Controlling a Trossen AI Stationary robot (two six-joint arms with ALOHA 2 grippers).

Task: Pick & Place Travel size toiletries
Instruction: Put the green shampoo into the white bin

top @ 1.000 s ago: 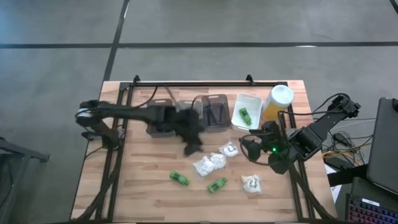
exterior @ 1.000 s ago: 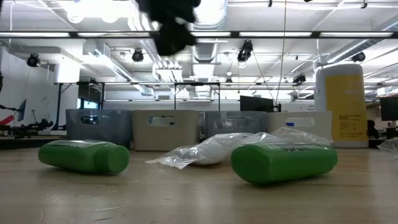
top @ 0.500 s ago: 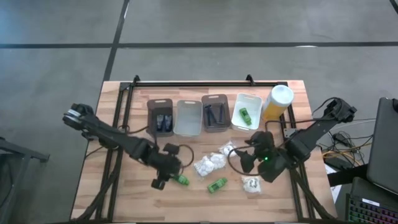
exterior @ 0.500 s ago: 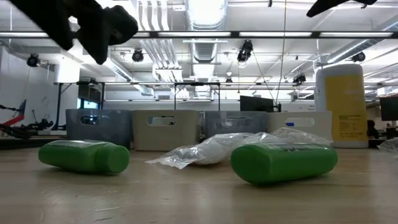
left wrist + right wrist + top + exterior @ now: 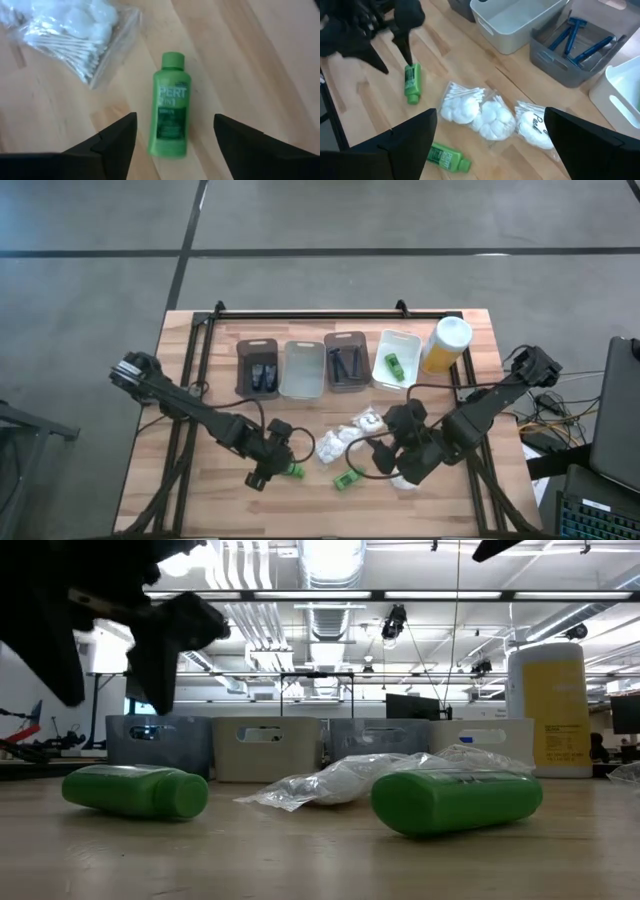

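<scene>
Our left gripper (image 5: 172, 137) hangs low over the table with its fingers spread wide on either side of a green bottle (image 5: 170, 104) lying flat on the wood, holding nothing. We see a clear bag of cotton swabs (image 5: 75, 30) near the bottle's cap end. Our right gripper (image 5: 487, 145), also wide open and empty, hovers above the white sachets (image 5: 485, 112) and a second green bottle (image 5: 445, 157)
</scene>
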